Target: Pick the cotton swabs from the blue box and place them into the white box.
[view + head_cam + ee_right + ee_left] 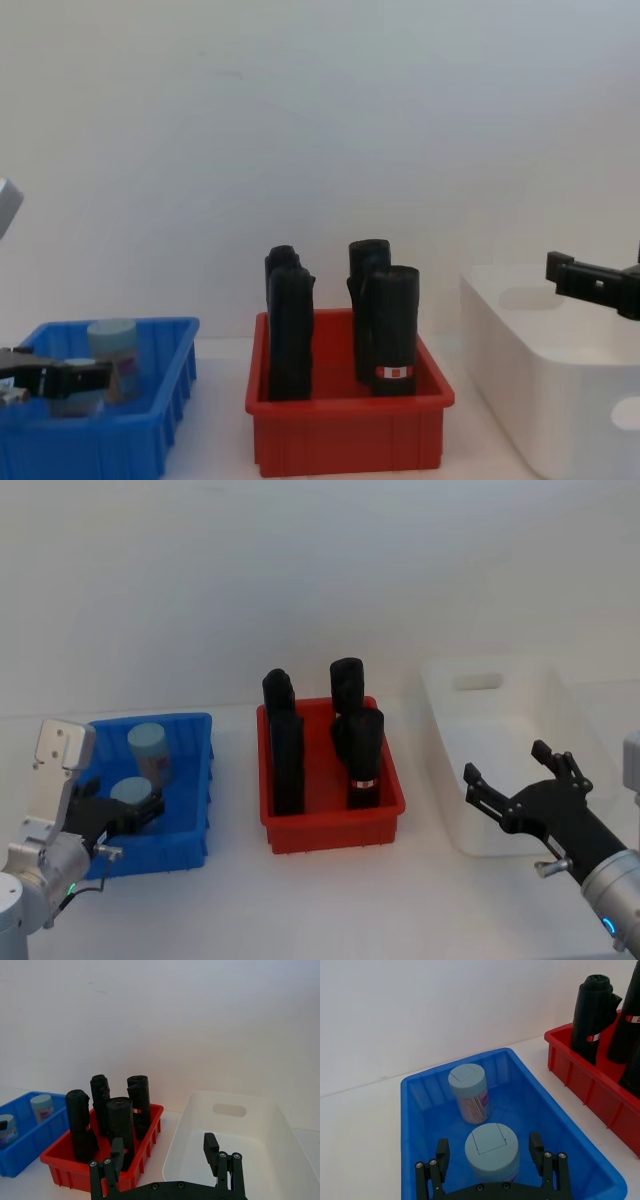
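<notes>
1. I read the left gripper (489,1145) inside the blue box (410,1130). Its jaws are spread and straddle one jar of cotton swabs, the near jar (491,1152). A gap shows between each finger and the jar's side, so I see no contact.

2. The near jar stands upright between the jaws, with its light blue lid facing up. The far jar (468,1091) stands upright beyond the jaw tips, apart from the near jar and close to the box's back wall. Nothing lies between the two jars.

3. Off to one side of the left jaws, outside the blue box, sits the red bin (330,832). It holds several upright black rolls (360,745) that rise well above its rim. The bin stands on the tabletop (330,900) between the blue box and the white box (265,1112).

4. I read the right gripper (164,1146) hanging above the near end of the white box. Its jaws are spread and hold nothing. The tub's bare floor lies beneath and ahead of the jaws, and the oval handle cutout is in the wall beyond the tips. The red bin and its rolls stand beside these jaws, just outside the tub wall.
</notes>
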